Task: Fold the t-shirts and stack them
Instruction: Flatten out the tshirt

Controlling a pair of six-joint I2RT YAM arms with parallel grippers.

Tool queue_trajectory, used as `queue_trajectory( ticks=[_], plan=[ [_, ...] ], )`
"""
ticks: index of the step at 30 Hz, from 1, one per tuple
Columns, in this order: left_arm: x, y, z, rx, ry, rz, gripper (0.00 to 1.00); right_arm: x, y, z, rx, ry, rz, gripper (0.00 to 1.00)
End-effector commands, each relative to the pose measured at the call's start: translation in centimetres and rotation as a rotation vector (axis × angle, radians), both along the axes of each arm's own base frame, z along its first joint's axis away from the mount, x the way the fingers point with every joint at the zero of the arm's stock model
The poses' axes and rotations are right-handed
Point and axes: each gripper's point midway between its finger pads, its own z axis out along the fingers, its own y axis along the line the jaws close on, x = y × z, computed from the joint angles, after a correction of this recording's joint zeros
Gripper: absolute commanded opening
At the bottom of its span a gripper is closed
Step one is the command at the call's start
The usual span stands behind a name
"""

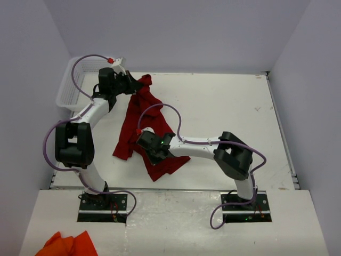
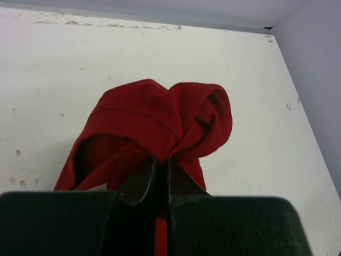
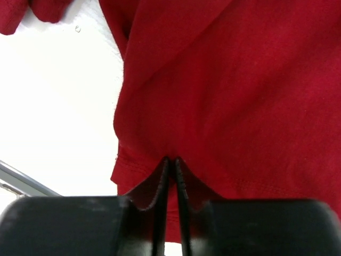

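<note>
Pinching t-shirt (image 1: 128, 136): left fingers (image 2: 139, 184), right fingers (image 3: 152, 189)

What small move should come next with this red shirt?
Probably draw the grippers apart to spread the t-shirt: the left gripper is shut on a bunched end, the right gripper on its hem, and the cloth lies twisted between them.

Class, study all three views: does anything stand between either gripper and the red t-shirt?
Nothing visible does. The left gripper is shut on a bunched part of the t-shirt, and the right gripper pinches its stitched edge. Both touch the cloth directly.
</note>
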Motion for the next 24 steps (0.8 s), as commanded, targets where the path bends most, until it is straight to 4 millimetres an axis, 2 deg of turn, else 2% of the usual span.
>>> queue_trajectory(
  ticks=[1, 2, 4, 5, 7, 8, 9, 10, 11, 12, 14, 15, 16, 17, 18, 19, 21, 22, 23, 24],
  plan=[
    [0.1, 0.4, 2.8, -0.01, -0.08, -0.011, 0.0, -0.1, 0.4, -0.5, 0.012, 0.003, -0.009, 0.06],
    [0.1, 0.4, 2.8, -0.009, -0.079, -0.012, 0.0, 0.2, 0.2, -0.2, 0.01, -0.01, -0.018, 0.0],
    [0.0, 0.5, 3.1, -0.01, -0.082, -0.012, 0.0, 0.7, -0.5, 0.4, 0.001, -0.045, -0.052, 0.0],
    [-0.2, 0.5, 3.2, -0.01, -0.073, -0.011, 0.0, 1.3, -1.4, 1.6, -0.016, -0.09, -0.078, 0.0],
    [-0.3, 0.5, 4.7, -0.008, -0.091, -0.013, 0.0, 2.6, -3.0, 3.6, -0.054, -0.17, -0.133, 0.0],
    [-0.6, 0.6, 5.0, -0.003, -0.075, -0.009, 0.0, 3.8, -5.6, 4.8, -0.141, -0.252, -0.199, 0.0],
    [-0.7, 0.7, 7.1, -0.001, -0.11, -0.004, 0.0, 4.8, -7.0, 7.5, -0.137, -0.307, -0.25, 0.0],
    [-0.9, 0.9, 8.0, 0.011, -0.122, 0.002, 0.0, 5.6, -8.5, 8.9, -0.154, -0.345, -0.292, 0.0],
    [-1.5, 1.2, 8.1, 0.026, -0.09, 0.017, 0.0, 6.1, -11.0, 10.4, -0.209, -0.391, -0.338, 0.0],
    [-2.1, 1.5, 10.6, 0.037, -0.14, 0.021, 0.0, 7.2, -13.2, 13.1, -0.186, -0.424, -0.409, 0.0],
    [-3.1, 1.9, 12.1, 0.051, -0.152, 0.042, 0.0, 7.8, -16.7, 15.6, -0.218, -0.463, -0.472, 0.0],
    [-4.1, 2.1, 14.2, 0.052, -0.193, 0.045, 0.0, 8.8, -18.8, 17.0, -0.225, -0.487, -0.525, 0.0],
    [-4.7, 2.2, 14.9, 0.061, -0.204, 0.046, 0.0, 9.0, -20.4, 19.3, -0.199, -0.518, -0.549, 0.0],
    [-5.9, 2.3, 16.5, 0.06, -0.237, 0.045, 0.0, 9.2, -21.6, 20.3, -0.194, -0.536, -0.564, 0.0],
    [-6.5, 2.3, 17.4, 0.059, -0.254, 0.044, 0.0, 10.0, -23.3, 21.4, -0.189, -0.552, -0.61, 0.0],
    [-7.2, 2.4, 17.8, 0.063, -0.255, 0.044, 0.0, 10.0, -24.9, 23.1, -0.174, -0.579, -0.639, 0.0],
    [-9.4, 2.6, 20.1, 0.06, -0.306, 0.043, 0.0, 10.6, -28.0, 26.1, -0.16, -0.635, -0.71, 0.0],
    [-10.2, 2.6, 20.9, 0.061, -0.326, 0.043, 0.0, 10.7, -29.1, 27.0, -0.16, -0.652, -0.732, 0.0],
    [-11.8, 2.8, 22.7, 0.06, -0.376, 0.044, 0.0, 11.1, -30.8, 28.3, -0.172, -0.673, -0.758, 0.0],
    [-12.7, 3.0, 23.6, 0.074, -0.407, 0.047, 0.0, 11.1, -31.6, 29.2, -0.171, -0.688, -0.775, 0.0]
  ],
)
